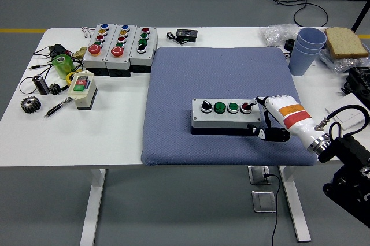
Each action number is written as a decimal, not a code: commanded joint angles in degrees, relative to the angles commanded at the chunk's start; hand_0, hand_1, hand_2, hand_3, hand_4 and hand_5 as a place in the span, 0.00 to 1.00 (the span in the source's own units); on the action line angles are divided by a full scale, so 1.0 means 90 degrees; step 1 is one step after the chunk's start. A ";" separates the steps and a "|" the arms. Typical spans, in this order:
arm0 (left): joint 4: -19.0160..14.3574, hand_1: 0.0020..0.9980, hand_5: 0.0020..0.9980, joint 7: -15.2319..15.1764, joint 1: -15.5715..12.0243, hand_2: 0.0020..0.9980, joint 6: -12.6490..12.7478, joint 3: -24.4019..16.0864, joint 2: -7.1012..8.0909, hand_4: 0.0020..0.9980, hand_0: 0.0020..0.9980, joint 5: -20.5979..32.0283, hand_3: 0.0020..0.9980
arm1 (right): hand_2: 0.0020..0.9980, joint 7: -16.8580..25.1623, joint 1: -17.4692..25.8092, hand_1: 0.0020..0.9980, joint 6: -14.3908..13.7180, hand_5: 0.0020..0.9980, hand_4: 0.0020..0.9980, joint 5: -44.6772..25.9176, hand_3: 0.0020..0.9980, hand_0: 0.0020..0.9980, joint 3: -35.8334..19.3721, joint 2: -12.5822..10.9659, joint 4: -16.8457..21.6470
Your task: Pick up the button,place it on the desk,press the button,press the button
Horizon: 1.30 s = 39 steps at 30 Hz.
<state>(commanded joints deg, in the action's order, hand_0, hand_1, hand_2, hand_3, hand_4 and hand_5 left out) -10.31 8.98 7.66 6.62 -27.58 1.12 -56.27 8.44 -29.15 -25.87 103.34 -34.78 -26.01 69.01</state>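
A grey button box (228, 115) with a black knob, two green buttons and a red button (245, 107) lies on the blue mat (219, 73). My right hand (272, 114) is at the box's right end, thumb against its front corner and fingers over the top at the red button, to press it. My left arm is out of view.
Three more button boxes (118, 47) stand at the back left, with a small cream switch box (82, 87), gears, a pen and cables near them. Blue cups (306, 47), bread (345, 41) and bags are at the back right.
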 joint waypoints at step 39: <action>0.0000 0.66 0.64 -0.0003 0.0013 0.68 -0.0001 0.0026 0.0004 0.34 0.62 0.0033 0.59 | 0.16 0.0159 -0.0301 0.00 -0.0033 0.24 0.76 -0.0226 0.60 0.11 0.0346 0.0447 -0.0244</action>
<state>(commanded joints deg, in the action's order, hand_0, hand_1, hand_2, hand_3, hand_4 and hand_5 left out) -10.31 8.96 7.78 6.61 -27.35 1.16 -55.98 9.88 -31.85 -26.17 101.30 -31.66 -21.99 66.81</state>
